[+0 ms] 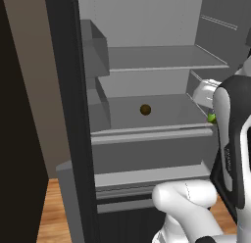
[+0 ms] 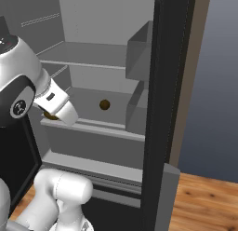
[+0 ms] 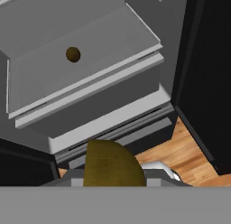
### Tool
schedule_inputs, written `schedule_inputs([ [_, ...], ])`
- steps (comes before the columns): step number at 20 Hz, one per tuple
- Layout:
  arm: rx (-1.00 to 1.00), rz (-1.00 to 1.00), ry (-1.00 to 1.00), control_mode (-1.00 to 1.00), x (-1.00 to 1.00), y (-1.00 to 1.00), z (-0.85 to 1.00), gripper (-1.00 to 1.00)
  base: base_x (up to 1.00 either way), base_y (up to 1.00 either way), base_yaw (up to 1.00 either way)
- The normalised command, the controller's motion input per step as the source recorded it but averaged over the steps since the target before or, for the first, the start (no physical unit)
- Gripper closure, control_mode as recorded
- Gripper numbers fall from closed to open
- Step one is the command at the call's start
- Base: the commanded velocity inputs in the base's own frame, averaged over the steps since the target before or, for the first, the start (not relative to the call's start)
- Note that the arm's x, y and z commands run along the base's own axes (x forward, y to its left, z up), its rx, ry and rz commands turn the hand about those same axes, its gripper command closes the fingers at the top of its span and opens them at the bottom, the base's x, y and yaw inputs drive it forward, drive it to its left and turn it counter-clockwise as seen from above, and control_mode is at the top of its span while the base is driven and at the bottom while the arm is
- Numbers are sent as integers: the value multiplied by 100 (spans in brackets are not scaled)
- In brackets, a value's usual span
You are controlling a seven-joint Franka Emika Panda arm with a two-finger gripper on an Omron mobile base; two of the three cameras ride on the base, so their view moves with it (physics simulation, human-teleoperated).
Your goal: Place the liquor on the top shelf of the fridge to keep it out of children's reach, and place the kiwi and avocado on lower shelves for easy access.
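Avocado is hard to make out: in the left base view only a small bright green edge shows, at about 3 o'clock, behind the white arm. In the hand view it is a dull yellow-brown dome at 6 o'clock, cut off by the bottom edge. In the right base view only a small brownish piece of it shows under the white hand, at 9 o'clock.

The gripper is pressed together on this fruit. Its tips are covered by the fruit and by the arm, so I cannot see where they touch it. The fruit hangs in the air in front of the fridge, clear of the lower shelf.

One kiwi lies on the lower shelf, near the middle and well apart from the gripper. In the hand view it sits at 11 o'clock.

The fridge stands open. I count two shelves: the thin top shelf, and the deeper lower shelf with a raised front lip. Below them I see one grey drawer front. Two door bins hang at each side of the fridge, one above the other. The lower part of the fridge is partly covered by the arm in both base views.
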Motion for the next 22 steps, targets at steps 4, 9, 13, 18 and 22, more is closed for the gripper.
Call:
schedule_inputs([
  [4, -1, -7, 0, -100, 49, 38, -53, 100, 0, 0, 0],
  [9, 0, -7, -2, -100, 61, 9, -56, 100, 0, 0, 0],
  [13, 0, -1, 0, -100, 83, 0, -53, 100, 0, 0, 0],
  [18, 0, 0, 0, -100, 89, 0, -40, 100, 0, 0, 0],
  [22, 0, -1, 0, -100, 85, 0, -34, 100, 0, 0, 0],
])
